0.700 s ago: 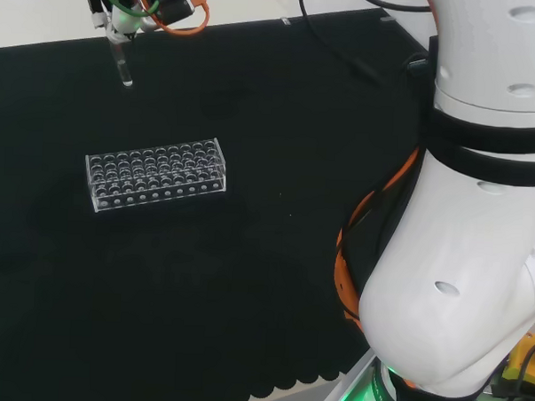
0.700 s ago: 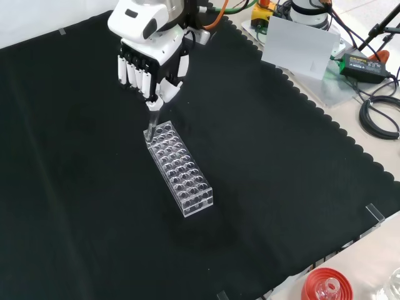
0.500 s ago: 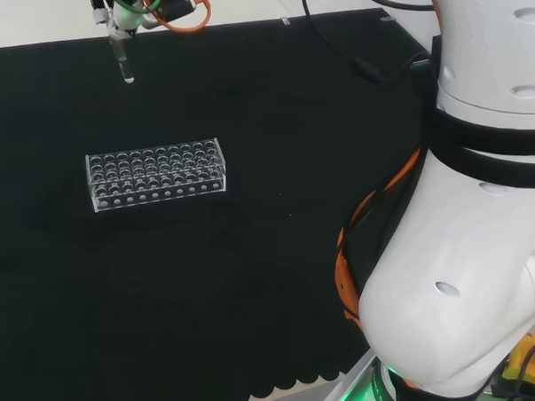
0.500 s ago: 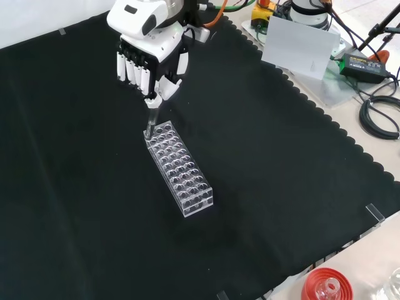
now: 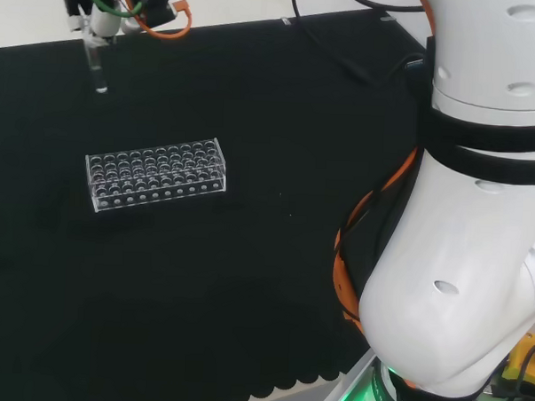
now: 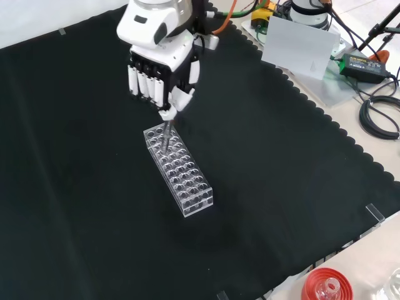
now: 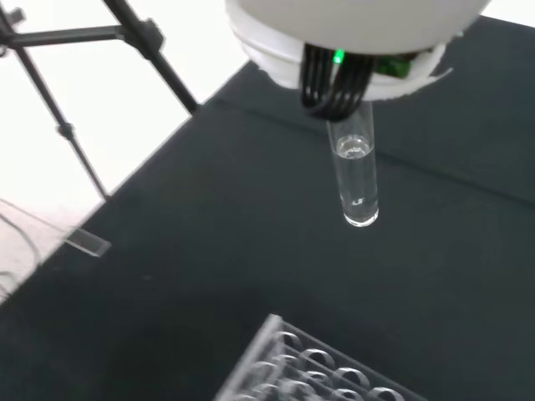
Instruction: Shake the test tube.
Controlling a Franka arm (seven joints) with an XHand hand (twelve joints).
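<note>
A clear glass test tube (image 7: 356, 180) hangs upright from the hand (image 6: 161, 69), whose fingers are curled round its top. In the head view the tube (image 5: 98, 71) hangs at the far left, above and beyond the rack's left end. The front view shows the tube (image 6: 166, 136) in front of the far end of the clear plastic rack (image 6: 178, 169). A little clear liquid shows in the tube in the wrist view. The rack (image 5: 155, 172) lies on the black cloth with its wells empty, and its corner (image 7: 309, 368) shows below the tube.
A red ribbed ring stand (image 6: 325, 285) holding a glass piece sits off the cloth at the front view's lower right. Cables and a grey plate (image 6: 303, 47) lie beyond the cloth's scalloped edge. A black tripod (image 7: 92, 50) stands off the cloth.
The hand with the tube has swung left in the head view and toward the camera in the front view. The rack has not moved.
</note>
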